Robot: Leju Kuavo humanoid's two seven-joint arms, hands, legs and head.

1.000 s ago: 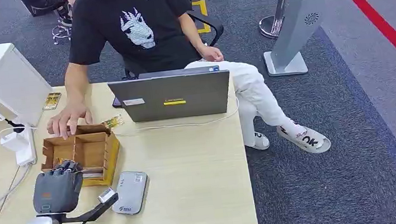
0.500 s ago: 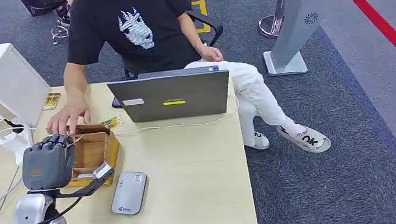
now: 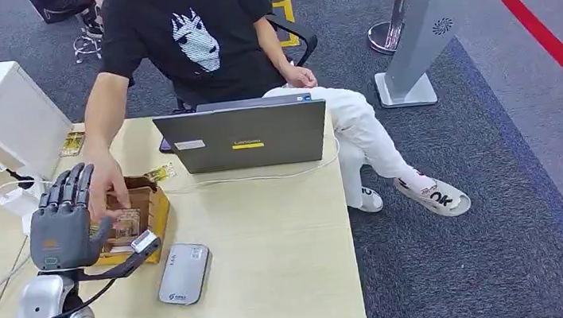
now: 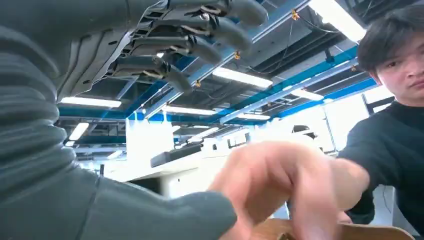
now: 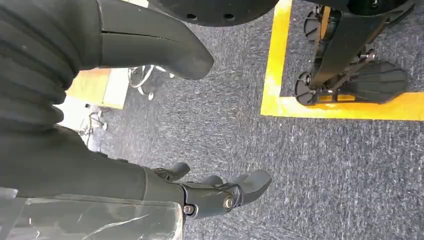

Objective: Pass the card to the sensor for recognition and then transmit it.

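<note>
Brown cardboard box on the surface holds the card, just beyond the left hand, which hovers with fingers spread, holding nothing; a person's hand reaches in too.

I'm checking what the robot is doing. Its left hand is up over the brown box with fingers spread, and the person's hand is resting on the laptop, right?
Not quite. The person's hand is reaching into the brown box, not resting on the laptop. The head view shows it. The left hand is indeed raised over the box, fingers spread.
</note>
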